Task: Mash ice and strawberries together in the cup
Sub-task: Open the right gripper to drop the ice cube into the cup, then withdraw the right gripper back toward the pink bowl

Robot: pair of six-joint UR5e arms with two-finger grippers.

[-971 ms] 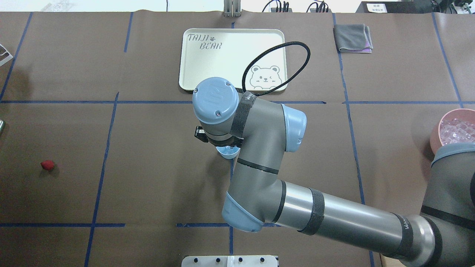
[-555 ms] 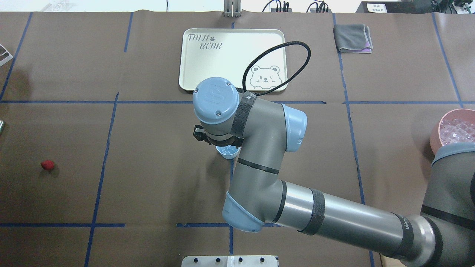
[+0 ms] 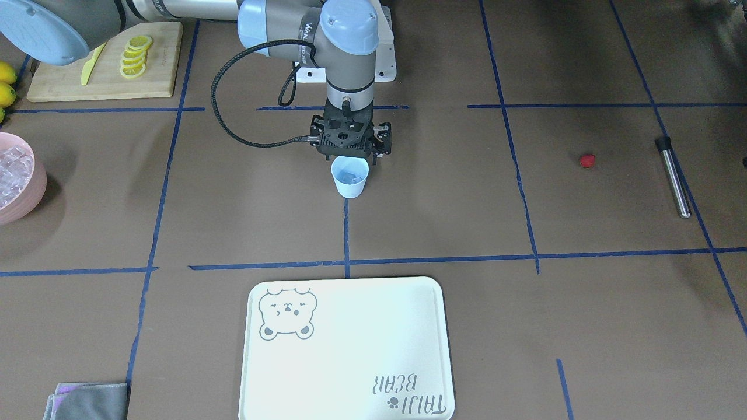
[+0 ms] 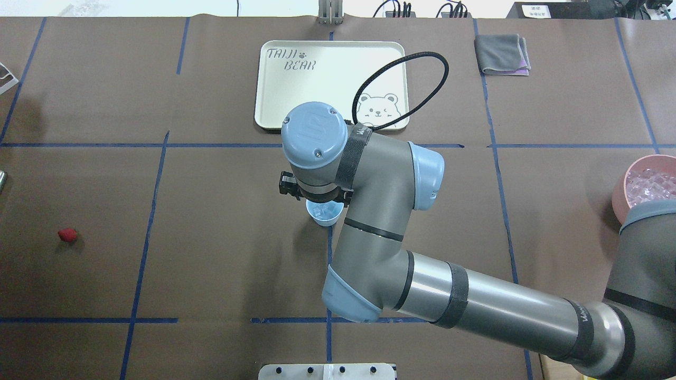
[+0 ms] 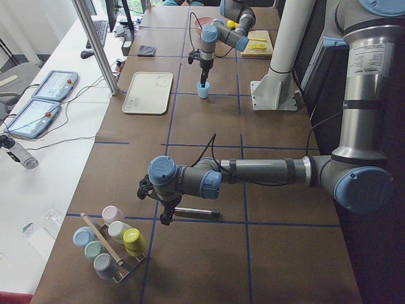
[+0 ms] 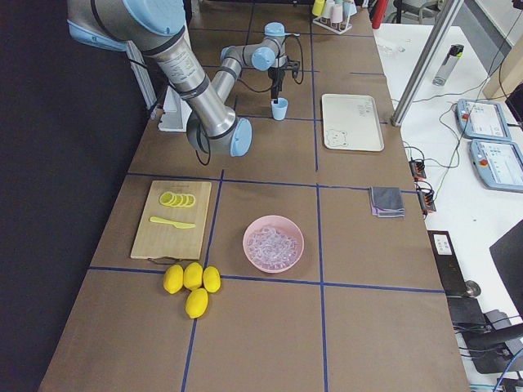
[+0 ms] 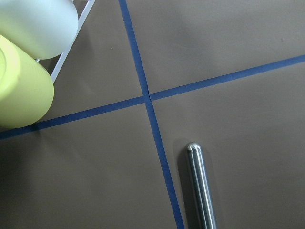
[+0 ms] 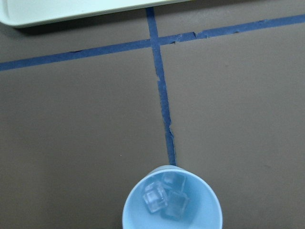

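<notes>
The right arm reaches in over the table's middle, its wrist pointing straight down. The right gripper (image 3: pixel 350 153) hangs just above the cup (image 3: pixel 350 181); its claw is wide open. The left arm lies low and outstretched near the table's left end, with the left gripper (image 5: pixel 166 217) pointing down beside a smooth metal rod (image 7: pixel 200 191); its claw is wide open too.

The pale-blue tapered plastic cup stands on a blue tape line at the table's centre. It holds three clear ice cubes (image 8: pixel 164 198).

The small red strawberry (image 4: pixel 67 235) lies alone toward the left end. A cream tray (image 4: pixel 327 95) by the far edge reads "TAIJI BEAR" beside a bear face.
</notes>
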